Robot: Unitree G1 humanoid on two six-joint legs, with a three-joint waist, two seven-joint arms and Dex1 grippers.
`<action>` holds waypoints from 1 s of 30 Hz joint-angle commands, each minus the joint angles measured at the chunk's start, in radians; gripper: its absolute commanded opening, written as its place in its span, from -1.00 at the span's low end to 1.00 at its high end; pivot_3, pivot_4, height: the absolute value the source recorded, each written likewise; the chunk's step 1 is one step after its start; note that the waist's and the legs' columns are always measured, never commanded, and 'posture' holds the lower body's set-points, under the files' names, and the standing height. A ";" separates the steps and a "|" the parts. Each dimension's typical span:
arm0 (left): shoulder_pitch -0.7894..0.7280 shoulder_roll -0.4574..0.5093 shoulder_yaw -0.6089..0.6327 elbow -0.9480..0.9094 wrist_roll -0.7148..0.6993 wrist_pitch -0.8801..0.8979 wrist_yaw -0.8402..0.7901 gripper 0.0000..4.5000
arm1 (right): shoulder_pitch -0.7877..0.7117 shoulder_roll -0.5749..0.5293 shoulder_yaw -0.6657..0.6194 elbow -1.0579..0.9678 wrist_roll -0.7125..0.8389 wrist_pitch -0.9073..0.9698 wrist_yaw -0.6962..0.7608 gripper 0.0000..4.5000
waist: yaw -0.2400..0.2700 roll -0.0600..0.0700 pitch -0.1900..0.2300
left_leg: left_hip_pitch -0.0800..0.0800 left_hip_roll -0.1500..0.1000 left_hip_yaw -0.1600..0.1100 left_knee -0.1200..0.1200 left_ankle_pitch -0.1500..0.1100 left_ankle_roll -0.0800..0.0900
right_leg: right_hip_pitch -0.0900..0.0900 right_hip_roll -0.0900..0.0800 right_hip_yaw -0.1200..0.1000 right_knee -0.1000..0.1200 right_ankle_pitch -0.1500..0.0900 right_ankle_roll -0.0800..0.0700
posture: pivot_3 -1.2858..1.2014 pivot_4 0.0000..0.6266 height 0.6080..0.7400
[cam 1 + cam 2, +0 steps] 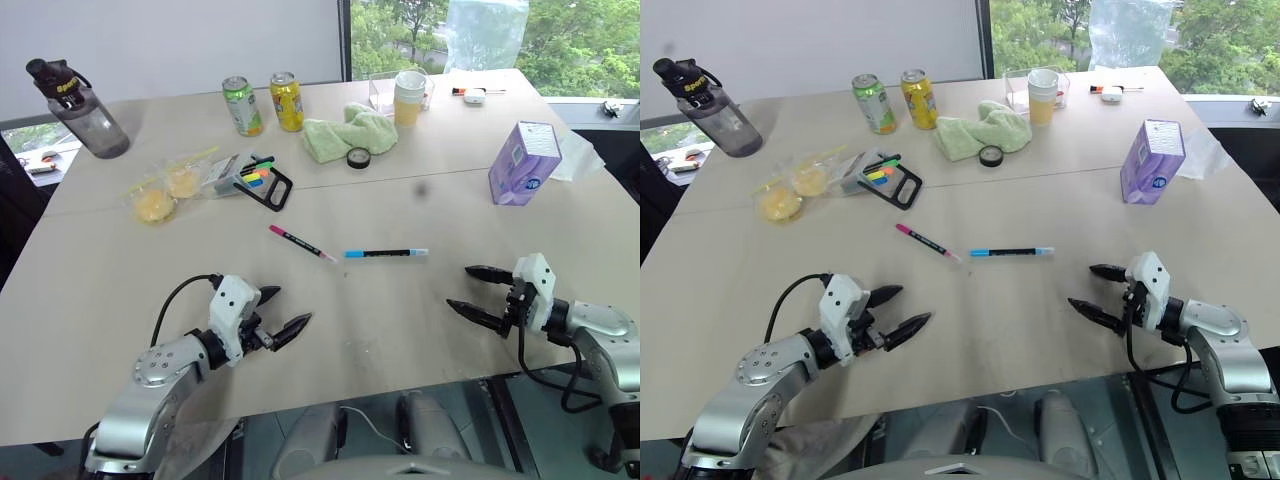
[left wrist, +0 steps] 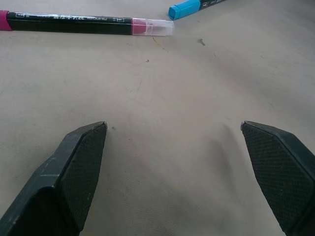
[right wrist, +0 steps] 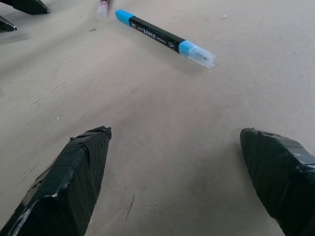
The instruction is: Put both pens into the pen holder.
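You have both pens lying flat on the tan table [image 1: 420, 330], out in front of the two grippers and roughly midway between them. The pink pen [image 1: 302, 243] lies on a slant ahead of your left gripper [image 1: 283, 311], a little toward the middle, with bare table between its near end and the fingertips. The blue pen [image 1: 386, 253] lies almost crosswise just beside the pink one's near tip, the two ends close but apart; it sits ahead and to the inside of your right gripper [image 1: 468, 288].

Both grippers are empty, fingers spread wide — your left wrist view shows bare table between the two black fingers [image 2: 74, 172], with the pink pen and the blue pen's end further out. Your right wrist view shows the same wide gap, the blue pen lying beyond it.

The pen holder [image 1: 248, 179] is farther back on the left half of the table, well apart from both pens. It lies tipped on its side, its black rectangular rim facing the pens, with bright marker ends — green, yellow, orange and blue — showing at the mouth. Beside it sit clear bags [image 1: 165, 190] holding something yellow. Near the far edge a cup [image 1: 409, 97] stands by a clear plastic box [image 1: 380, 92].
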 commanded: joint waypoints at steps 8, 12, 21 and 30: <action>-0.025 0.025 0.004 -0.004 -0.001 0.009 -0.016 1.00 | -0.014 0.028 -0.007 -0.047 -0.015 -0.030 -0.056 0.99 | 0.001 0.000 0.000 | 0.000 0.000 0.000 0.000 0.000 0.000 | 0.000 0.000 0.000 0.000 0.000 0.000 | 0.03 -0.52 1.00; -0.040 0.023 -0.001 -0.003 -0.001 0.013 -0.013 1.00 | -0.002 0.021 -0.014 -0.054 -0.010 -0.030 -0.057 0.99 | 0.001 0.000 0.000 | 0.000 0.000 0.000 0.000 0.000 0.000 | 0.000 0.000 0.000 0.000 0.000 0.000 | 0.03 -0.52 1.00; -0.030 0.016 -0.004 -0.020 0.000 0.013 -0.009 1.00 | -0.001 0.019 -0.009 -0.064 -0.008 -0.029 -0.063 0.99 | 0.000 0.000 0.000 | 0.000 0.000 0.000 0.000 0.000 0.000 | 0.000 0.000 0.000 0.000 0.000 0.000 | 0.03 -0.52 1.00; -0.051 0.036 0.011 -0.013 0.000 -0.007 -0.032 1.00 | -0.077 0.020 0.024 -0.124 -0.074 0.065 -0.178 0.99 | -0.001 0.000 0.000 | 0.000 0.000 0.000 0.000 0.000 0.000 | 0.000 0.000 0.000 0.000 0.000 0.000 | 0.03 -0.52 1.00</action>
